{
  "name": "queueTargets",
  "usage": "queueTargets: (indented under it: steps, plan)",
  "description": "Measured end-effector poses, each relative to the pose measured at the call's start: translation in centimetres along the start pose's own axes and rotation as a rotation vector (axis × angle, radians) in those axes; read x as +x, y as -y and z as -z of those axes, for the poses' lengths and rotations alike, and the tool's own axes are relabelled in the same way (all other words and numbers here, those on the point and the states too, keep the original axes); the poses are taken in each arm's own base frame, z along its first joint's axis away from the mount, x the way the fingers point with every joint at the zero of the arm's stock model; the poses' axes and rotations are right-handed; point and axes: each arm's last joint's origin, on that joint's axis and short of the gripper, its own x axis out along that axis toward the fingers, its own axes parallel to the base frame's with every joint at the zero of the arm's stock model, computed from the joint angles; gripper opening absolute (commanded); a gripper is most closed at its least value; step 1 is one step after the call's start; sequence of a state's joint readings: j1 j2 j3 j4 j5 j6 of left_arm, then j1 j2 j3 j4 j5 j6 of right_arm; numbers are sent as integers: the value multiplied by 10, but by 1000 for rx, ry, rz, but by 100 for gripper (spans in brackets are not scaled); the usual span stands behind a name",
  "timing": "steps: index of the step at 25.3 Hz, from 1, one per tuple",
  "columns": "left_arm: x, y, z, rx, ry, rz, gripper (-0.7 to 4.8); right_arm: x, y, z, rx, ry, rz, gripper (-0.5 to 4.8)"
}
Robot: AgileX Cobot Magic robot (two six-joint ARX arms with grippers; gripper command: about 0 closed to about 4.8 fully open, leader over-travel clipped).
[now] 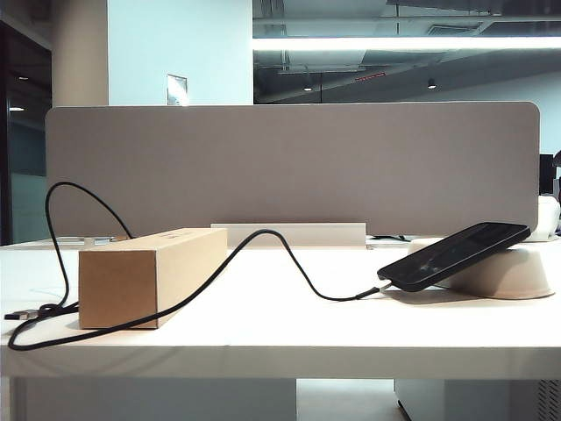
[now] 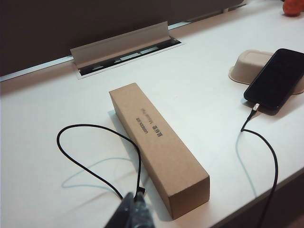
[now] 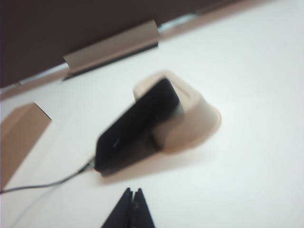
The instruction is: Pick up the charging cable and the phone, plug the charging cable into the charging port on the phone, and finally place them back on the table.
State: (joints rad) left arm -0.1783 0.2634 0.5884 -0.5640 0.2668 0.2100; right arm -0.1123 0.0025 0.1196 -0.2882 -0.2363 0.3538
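Now plugged in, the long thin black charging cable (image 1: pixel 289 254) meets the flat black glossy phone (image 1: pixel 456 254) (propped on an off-white bowl (image 1: pixel 517 276)); left gripper (image 2: pixel 135 209) and right gripper (image 3: pixel 132 206) hang above the white table (image 1: pixel 280 338), both pinched closed and empty.

The phone (image 1: pixel 456 255), a flat black slab with a glossy dark screen, is lying tilted at about 3 o'clock on the white table (image 1: pixel 289 338), its upper end propped on an upturned off-white bowl (image 1: pixel 513 274) and its lower short edge pointing toward 9 o'clock. The thin black charging cable (image 1: pixel 263 241) is sitting plugged into that edge, arching past a cardboard box (image 1: pixel 149 274) and looping near 9 o'clock.
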Motion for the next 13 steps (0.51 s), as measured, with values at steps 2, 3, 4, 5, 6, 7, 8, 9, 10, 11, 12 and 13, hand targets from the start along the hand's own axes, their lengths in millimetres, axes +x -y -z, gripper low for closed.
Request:
queueTargets:
  steps: [2, 3, 4, 5, 6, 7, 8, 9, 10, 11, 12, 13]
  plan:
    - [0, 0, 0, 0, 1, 0, -6, 4, 5, 9, 12, -23, 10, -8]
    - [0, 0, 0, 0, 0, -1, -6, 6, 7, 13, 15, -28, 11, -8]
    - [0, 0, 0, 0, 0, -1, -6, 8, 8, 17, 16, -28, 11, -8]
    - [0, 0, 0, 0, 0, -1, -6, 9, 10, 19, 17, -31, 12, -8]
    - [0, 0, 0, 0, 0, -1, -6, 10, 10, 21, 18, -34, 13, -8]
    - [0, 0, 0, 0, 0, -1, -6, 10, 10, 21, 16, -25, 11, -8]
    - [0, 0, 0, 0, 0, -1, -6, 11, 11, 21, 14, -17, 8, -8]
    - [0, 0, 0, 0, 0, -1, -6, 11, 11, 21, 13, -15, 7, -8]
    - [0, 0, 0, 0, 0, -2, -6, 11, 11, 21, 13, -13, 10, -8]
    - [0, 0, 0, 0, 0, -2, -6, 11, 11, 21, 12, -9, 12, -8]
    - [0, 0, 0, 0, 2, -2, -6, 11, 11, 21, 11, -3, 12, -8]
    - [0, 0, 0, 1, 2, -2, -6, 12, 11, 21, 10, 2, 12, -8]
